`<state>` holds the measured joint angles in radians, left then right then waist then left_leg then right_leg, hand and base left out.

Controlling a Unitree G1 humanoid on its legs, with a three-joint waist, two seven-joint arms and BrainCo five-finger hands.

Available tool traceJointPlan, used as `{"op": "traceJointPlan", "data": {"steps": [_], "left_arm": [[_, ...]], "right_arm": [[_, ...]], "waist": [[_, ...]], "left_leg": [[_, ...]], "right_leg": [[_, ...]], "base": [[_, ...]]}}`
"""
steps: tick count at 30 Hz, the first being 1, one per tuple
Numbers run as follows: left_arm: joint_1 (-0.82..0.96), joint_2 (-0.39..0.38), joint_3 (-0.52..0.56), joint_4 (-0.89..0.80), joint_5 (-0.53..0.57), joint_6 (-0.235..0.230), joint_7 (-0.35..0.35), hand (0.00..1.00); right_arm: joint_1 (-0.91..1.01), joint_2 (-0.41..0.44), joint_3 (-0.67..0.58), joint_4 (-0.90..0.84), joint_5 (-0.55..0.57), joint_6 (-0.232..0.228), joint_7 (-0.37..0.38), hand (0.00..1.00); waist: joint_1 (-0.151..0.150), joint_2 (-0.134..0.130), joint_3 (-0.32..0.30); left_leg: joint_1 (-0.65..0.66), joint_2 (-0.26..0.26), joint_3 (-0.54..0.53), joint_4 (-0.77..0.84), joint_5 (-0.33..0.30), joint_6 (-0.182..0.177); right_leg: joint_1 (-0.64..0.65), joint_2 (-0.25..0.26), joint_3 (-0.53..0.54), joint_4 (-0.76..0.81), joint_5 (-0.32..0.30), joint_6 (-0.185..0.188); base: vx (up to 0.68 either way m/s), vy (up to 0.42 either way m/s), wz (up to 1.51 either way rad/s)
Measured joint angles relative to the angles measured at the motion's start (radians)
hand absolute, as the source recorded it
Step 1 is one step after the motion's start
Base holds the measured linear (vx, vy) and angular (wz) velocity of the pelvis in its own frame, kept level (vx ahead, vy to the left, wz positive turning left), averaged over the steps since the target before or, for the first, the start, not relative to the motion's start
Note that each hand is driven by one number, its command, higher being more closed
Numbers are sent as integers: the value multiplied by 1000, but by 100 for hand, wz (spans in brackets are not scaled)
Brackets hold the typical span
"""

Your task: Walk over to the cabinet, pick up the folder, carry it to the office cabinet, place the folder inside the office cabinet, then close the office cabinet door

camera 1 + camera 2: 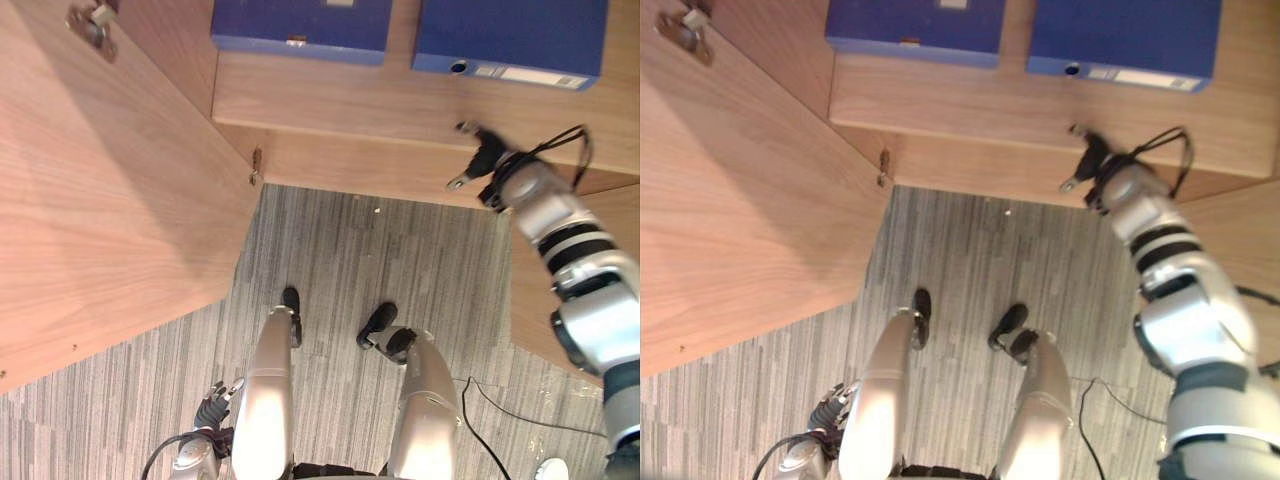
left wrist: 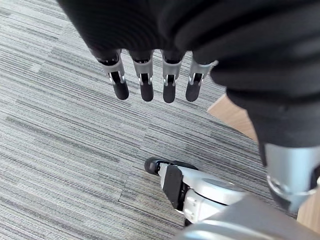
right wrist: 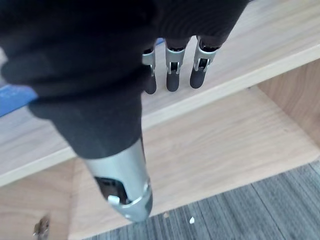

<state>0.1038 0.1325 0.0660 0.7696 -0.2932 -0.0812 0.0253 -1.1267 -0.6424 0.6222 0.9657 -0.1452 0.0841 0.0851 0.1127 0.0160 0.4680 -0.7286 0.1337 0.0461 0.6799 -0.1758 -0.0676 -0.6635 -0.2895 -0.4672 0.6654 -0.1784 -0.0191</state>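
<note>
Two blue folders lie on the cabinet's wooden shelf (image 1: 350, 100), one at the left (image 1: 300, 28) and one at the right (image 1: 510, 40) with a white label on its spine. My right hand (image 1: 483, 160) is raised in front of the shelf's edge, just below the right folder and not touching it. Its fingers (image 3: 172, 75) are straight and hold nothing, and a bit of blue folder (image 3: 12, 95) shows beside them. My left hand (image 1: 212, 405) hangs low at my side over the carpet, its fingers (image 2: 145, 82) relaxed and empty.
The cabinet's left door (image 1: 110, 200) stands wide open, a large wooden panel with a metal hinge (image 1: 92, 22) near its top. Another wooden panel (image 1: 545, 300) stands at the right behind my arm. Grey striped carpet (image 1: 380, 260) lies between them. A lower shelf (image 3: 225, 150) lies under the first.
</note>
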Motion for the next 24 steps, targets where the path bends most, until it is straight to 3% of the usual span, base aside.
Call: {"op": "traceJointPlan", "data": {"steps": [4, 9, 12, 14, 18, 21, 24], "left_arm": [[-1, 19, 0, 9, 1, -2, -12, 0], [-26, 28, -7, 53, 30, -2, -15, 0], [-34, 31, -5, 93, 71, 3, -14, 0], [-35, 26, 4, 104, 112, 6, -12, 0], [-49, -13, 28, 141, 151, 17, -6, 0], [-51, -34, 37, 180, 184, 22, 13, 0], [-50, -50, 56, 224, 191, 32, 26, 0]], "right_arm": [[114, 141, -36, 12, -40, -6, 23, 0], [294, 239, -307, 67, -95, -5, 19, 0], [480, 336, -449, 76, -106, -4, -10, 0], [629, 438, -530, 102, -31, -4, -43, 0], [819, 588, -570, 151, 46, -7, -90, 0], [939, 634, -648, 161, 35, -10, -118, 0], [1070, 642, -829, 178, 100, -21, -160, 0]], "waist": [[2, -22, -14], [-1, -35, -70], [-12, -51, -141], [-17, -67, -203], [-28, -75, -257], [-57, -74, -292], [-73, -66, -351]], "left_leg": [[234, 9, 57, -305, 128, -10], [439, -2, 68, -600, 260, -35], [525, -5, 71, -647, 269, -39], [585, -6, 95, -664, 261, -39], [671, -5, 161, -651, 225, -32], [722, -5, 188, -662, 208, -33], [785, -5, 230, -712, 206, -34]], "right_leg": [[200, 97, -3, -323, 147, 7], [357, 160, -22, -533, 230, 9], [447, 184, -19, -607, 251, 18], [500, 194, 9, -644, 264, 26], [568, 207, 83, -687, 281, 36], [600, 213, 115, -698, 283, 39], [620, 224, 169, -716, 281, 37]], "base": [[84, -9, -26], [59, -81, 0], [39, -59, -4], [3, 11, -24], [-56, 36, -52], [-43, 34, -37], [-19, 47, -51]]}}
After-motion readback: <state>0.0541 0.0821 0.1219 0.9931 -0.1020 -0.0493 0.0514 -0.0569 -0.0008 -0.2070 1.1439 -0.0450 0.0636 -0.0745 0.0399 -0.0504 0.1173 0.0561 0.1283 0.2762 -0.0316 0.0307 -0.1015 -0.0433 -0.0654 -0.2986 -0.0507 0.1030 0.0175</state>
